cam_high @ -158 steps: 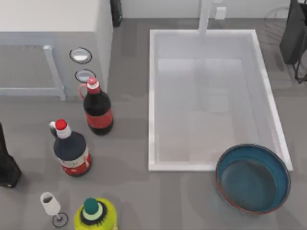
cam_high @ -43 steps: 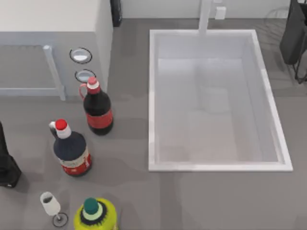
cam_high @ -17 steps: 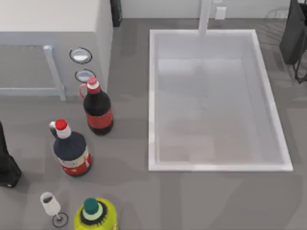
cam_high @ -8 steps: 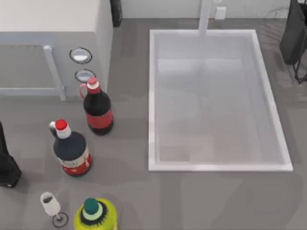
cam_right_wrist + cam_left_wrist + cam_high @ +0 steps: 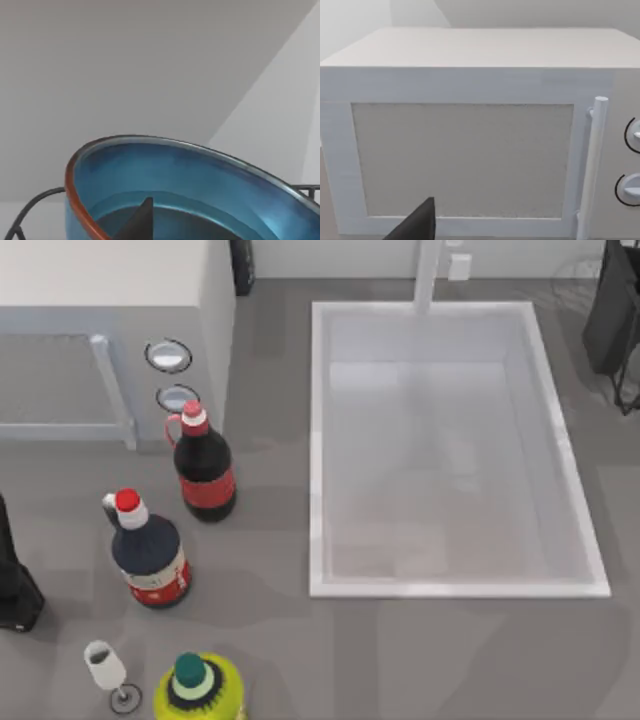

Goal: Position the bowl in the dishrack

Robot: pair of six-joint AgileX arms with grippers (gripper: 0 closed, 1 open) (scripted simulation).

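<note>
The bowl (image 5: 190,180) looms close and tilted in the right wrist view, glossy teal-blue inside with a reddish-brown rim. My right gripper (image 5: 140,231) is shut on it, one dark finger reaching into its inside. Black wires of the dishrack (image 5: 30,212) curve just beside and under the bowl. Thin black wires of the dishrack (image 5: 627,380) also cross the far right edge of the top view. My left arm (image 5: 15,590) is parked at the left edge of the table, and my left gripper (image 5: 417,227) faces a white microwave.
A white sink (image 5: 316,440) takes up the middle right. The white microwave (image 5: 100,330) stands at the back left. Two dark bottles (image 5: 204,465) (image 5: 148,552), a small wine glass (image 5: 106,668) and a yellow-green bottle (image 5: 198,690) stand at the front left.
The bowl stood on the counter at the sink's front right corner 9.5 s ago and is gone from the top view. Faint shadows in the sink have shifted. The left arm has not moved.
</note>
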